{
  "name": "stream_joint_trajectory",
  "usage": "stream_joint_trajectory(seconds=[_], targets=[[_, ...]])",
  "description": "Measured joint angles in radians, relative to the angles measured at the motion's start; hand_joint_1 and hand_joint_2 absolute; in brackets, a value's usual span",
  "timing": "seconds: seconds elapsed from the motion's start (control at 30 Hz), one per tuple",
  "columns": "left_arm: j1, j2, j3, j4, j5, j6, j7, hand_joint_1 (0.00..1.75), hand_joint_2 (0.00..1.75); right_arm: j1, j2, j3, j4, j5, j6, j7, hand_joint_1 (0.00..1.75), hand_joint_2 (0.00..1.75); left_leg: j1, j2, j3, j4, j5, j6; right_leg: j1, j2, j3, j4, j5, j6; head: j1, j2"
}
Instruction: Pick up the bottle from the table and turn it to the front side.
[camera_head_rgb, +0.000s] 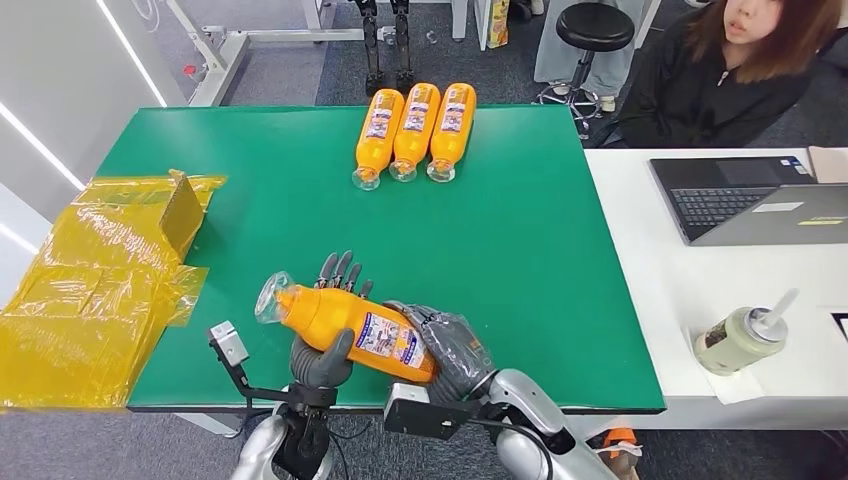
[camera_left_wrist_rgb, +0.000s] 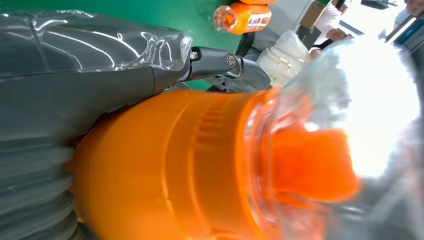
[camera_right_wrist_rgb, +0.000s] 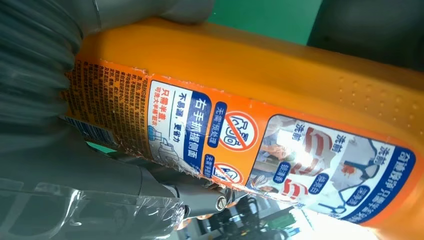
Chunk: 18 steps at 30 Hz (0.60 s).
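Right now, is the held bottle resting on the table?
No. In the head view the bottle is lifted off the green table, gripped by the right hand, with the left hand open around it.

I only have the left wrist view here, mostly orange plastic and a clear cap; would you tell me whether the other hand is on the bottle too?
Observer: Yes. In the head view the right hand grips the base end of the held bottle, while the left hand is open around it nearer the cap.
Operator: Thank you. Which side of the label is showing?
Observer: The right wrist view shows a printed label with small text and pictograms.
Operator: Is the bottle off the table?
Observer: It appears so; it lies tilted in the right hand above the near edge of the green table.
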Motion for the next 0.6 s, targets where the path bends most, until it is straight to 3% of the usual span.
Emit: stream_joint_trajectory(seconds=[0.07,0.2,0.6], targets=[[-0.008,0.002,-0.006,0.000,0.000,0.006,0.000,0.04,1.75,0.016,0.004,0.002,-0.007,0.003,-0.003,0.010,1.75,1.75,0.000,0.000,0.000,0.000,0.000,0.000,0.000,0.000,0.000,0.000,0.000,0.000,0.000,0.000],[-0.025,0.006,-0.020,0.008,-0.002,0.011,-0.013,1.72,1.75,0.038,0.008,0.002,-0.028,0.005,0.004,0.030,1.75,1.75,0.000,0.001,0.000,0.000,0.000,0.000,0.000,0.001,-0.001,0.000,0.000,0.000,0.000,0.000],[-0.035,0.010,-0.026,0.014,0.010,0.025,-0.023,1.75,1.75,0.056,0.010,-0.018,-0.059,0.013,0.035,0.031,1.71,1.75,0.000,0.003,0.000,0.000,0.000,0.000,0.000,0.002,-0.001,0.000,0.000,0.000,0.000,0.000]])
